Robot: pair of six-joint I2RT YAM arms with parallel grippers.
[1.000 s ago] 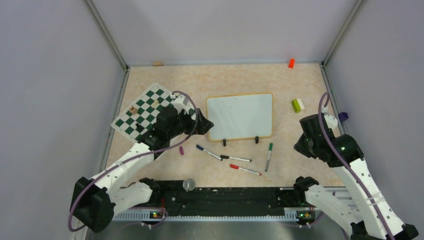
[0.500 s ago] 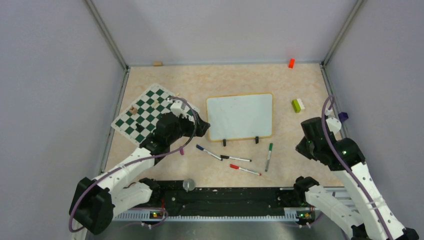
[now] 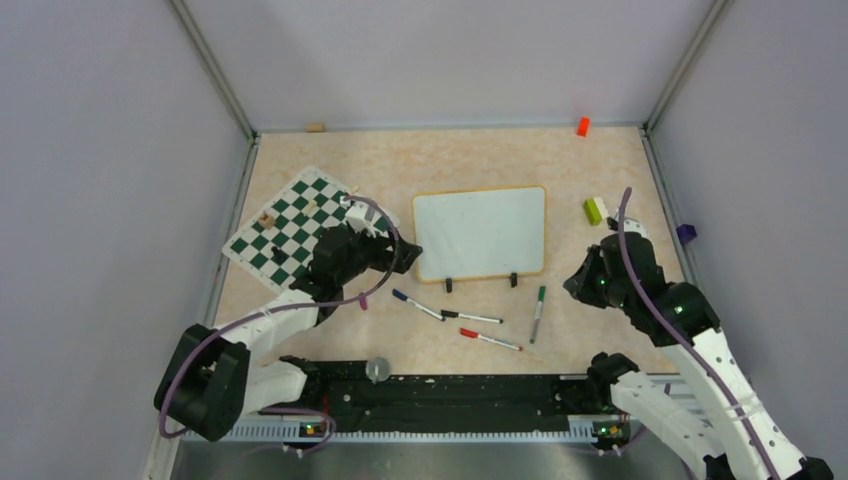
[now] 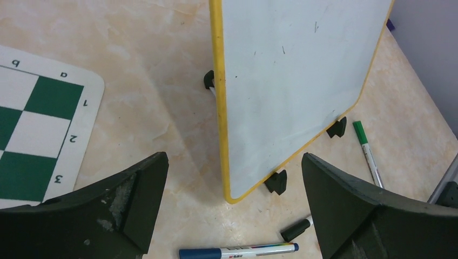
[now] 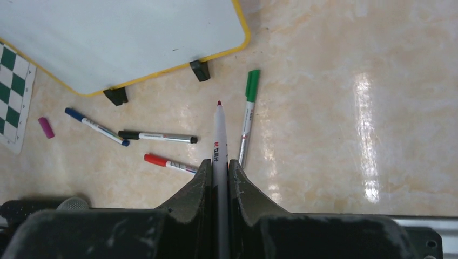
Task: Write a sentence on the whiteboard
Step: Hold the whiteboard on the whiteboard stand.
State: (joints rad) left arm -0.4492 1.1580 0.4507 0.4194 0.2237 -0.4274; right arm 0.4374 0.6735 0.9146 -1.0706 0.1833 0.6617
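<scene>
The whiteboard (image 3: 480,233) stands tilted mid-table, yellow-framed, with two black clips on its near edge. Its face is blank and no sentence shows on it. My left gripper (image 3: 408,257) stands open at the board's near left corner, and in the left wrist view that corner (image 4: 233,195) sits between the wide-apart fingers (image 4: 135,199), untouched. To the right of the board, above the table, my right gripper (image 3: 580,280) is shut on an uncapped white marker (image 5: 218,137). The marker's dark tip points toward the whiteboard (image 5: 119,38) and is well short of it.
Blue (image 3: 415,304), black (image 3: 472,317), red (image 3: 490,340) and green (image 3: 538,312) markers lie in front of the board, with a purple cap (image 3: 363,300) to their left. The chessboard mat (image 3: 290,225) is at the left. Small blocks sit at the right (image 3: 596,210) and at the far edge (image 3: 582,126).
My right arm has swung left toward the board with the marker in it. My left arm has shifted slightly, its open gripper staying at the board's left corner.
</scene>
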